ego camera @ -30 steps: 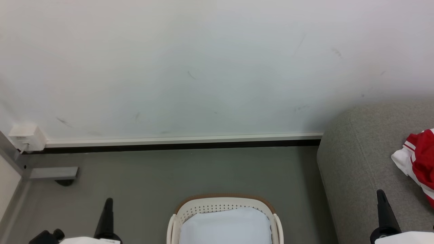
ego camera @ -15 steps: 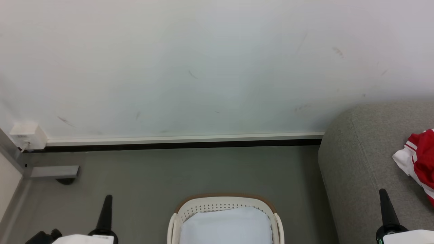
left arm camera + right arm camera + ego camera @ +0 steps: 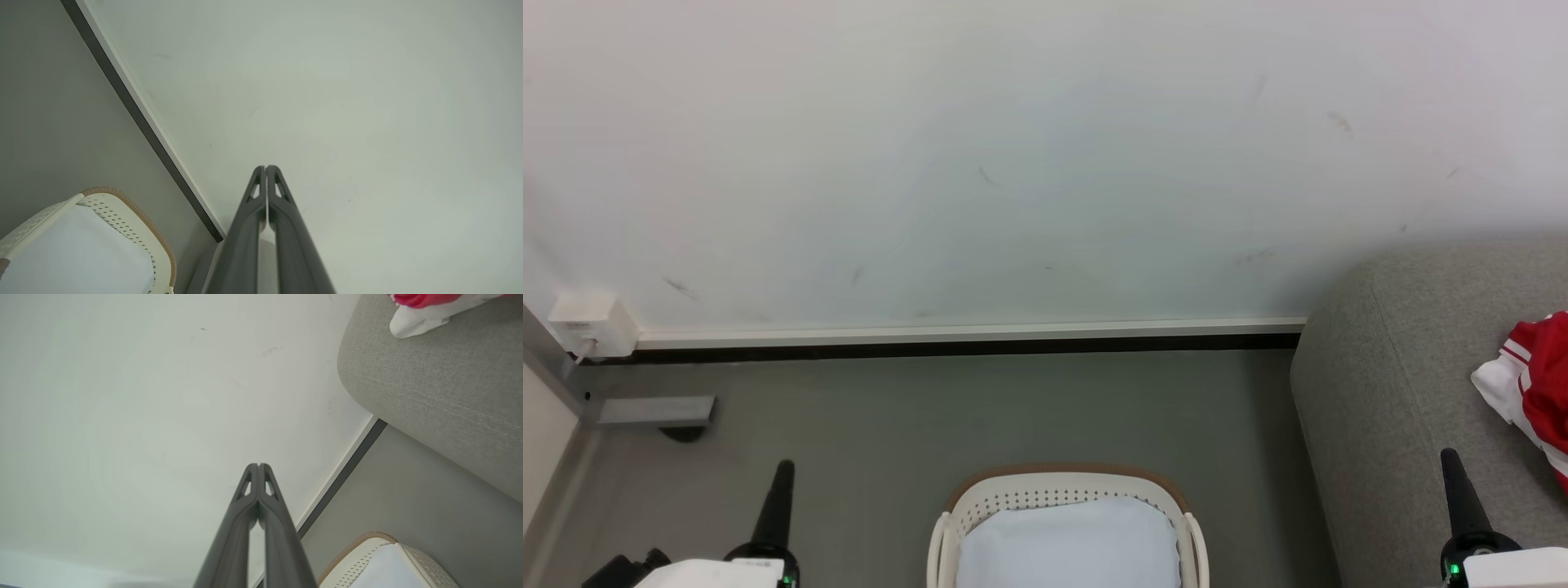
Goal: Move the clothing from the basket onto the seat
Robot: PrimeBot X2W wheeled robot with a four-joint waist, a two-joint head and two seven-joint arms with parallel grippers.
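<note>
Closed on both arms, dark fingers pressed tip to tip, nothing gripped.

Head view: left gripper [image 3: 784,469] at lower left, pointing up over the grey floor [image 3: 931,408]; right gripper [image 3: 1450,457] at lower right, tip seen in front of the fabric of the seat [image 3: 1405,367]. Between them, at the bottom edge, the basket [image 3: 1062,475], cream with a brown rim, standing on the floor, a pale bluish-white pad [image 3: 1066,543] lying inside. Clothing [image 3: 1539,376] on the seat at the far right, red and white, cut by the frame edge, well apart from the basket and near the right gripper without touching it. Behind all, a pale wall [image 3: 1013,163] with a white skirting [image 3: 964,333] over a dark strip.

Left wrist view: fingers [image 3: 249,228] shut along their length, aimed at the wall. Basket at lower left, pad within. Skirting crossing diagonally.

Right wrist view: fingers [image 3: 233,539] met at the tips, a narrow slit lower down, nothing in it. Seat at upper right, grey and rounded, seam along its side. Clothing on its top at the upper edge, a white fold under red. Basket corner at lower right, on the floor near the seat.
</note>
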